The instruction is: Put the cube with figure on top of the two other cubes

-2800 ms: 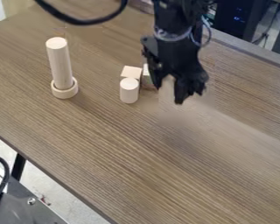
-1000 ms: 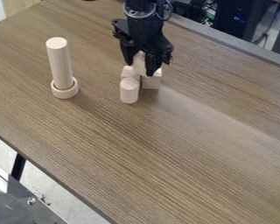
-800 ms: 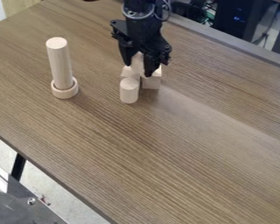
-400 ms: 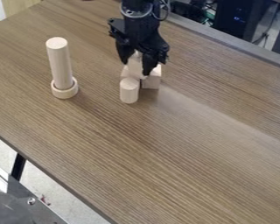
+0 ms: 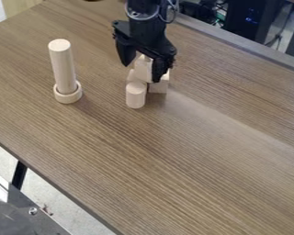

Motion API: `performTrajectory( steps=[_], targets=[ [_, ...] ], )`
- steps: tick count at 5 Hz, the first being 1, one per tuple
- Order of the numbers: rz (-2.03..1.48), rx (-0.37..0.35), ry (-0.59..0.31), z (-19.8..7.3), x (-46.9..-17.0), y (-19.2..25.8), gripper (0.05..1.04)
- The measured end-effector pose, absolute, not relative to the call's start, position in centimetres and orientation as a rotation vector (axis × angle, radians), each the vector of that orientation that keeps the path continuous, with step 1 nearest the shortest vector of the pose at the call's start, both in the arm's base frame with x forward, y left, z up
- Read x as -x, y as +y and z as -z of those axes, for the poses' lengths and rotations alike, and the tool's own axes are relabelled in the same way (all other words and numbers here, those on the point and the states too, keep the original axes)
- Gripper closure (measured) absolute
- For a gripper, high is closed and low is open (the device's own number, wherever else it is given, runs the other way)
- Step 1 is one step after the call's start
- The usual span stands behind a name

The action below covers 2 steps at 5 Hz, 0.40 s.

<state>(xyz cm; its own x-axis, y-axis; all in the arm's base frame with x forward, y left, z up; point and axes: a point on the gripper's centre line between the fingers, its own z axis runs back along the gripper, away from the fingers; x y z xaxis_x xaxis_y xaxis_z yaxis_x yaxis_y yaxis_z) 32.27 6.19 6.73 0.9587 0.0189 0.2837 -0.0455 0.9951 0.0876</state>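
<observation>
Wooden and pale, the upper cube (image 5: 143,69) seems to bridge the lower cubes (image 5: 159,86) so both support it, the claw (image 5: 141,72) spread around it, presumably for release.

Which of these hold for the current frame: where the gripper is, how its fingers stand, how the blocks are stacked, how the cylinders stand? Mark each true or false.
1. The gripper is over the group of blocks. True.
2. Its fingers are closed together. False: they stand apart, with a gap between one of them and the upper block.
3. The upper block sits above the two lower blocks, left and right. True.
4. The short cylinder lies on its side. False: it stands upright on the table.
5. The tall cylinder stands in a ring. True.
</observation>
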Motion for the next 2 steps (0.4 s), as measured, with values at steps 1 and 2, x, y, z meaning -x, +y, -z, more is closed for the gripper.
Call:
performTrajectory(
  steps=[1, 2],
  targets=[
    [-0.019, -0.096, -0.338, -9.2, -31.9, 5.9, 0.083],
    [-0.011, -0.09, -0.373, -11.3, -31.2, 5.6, 0.083]
  ],
)
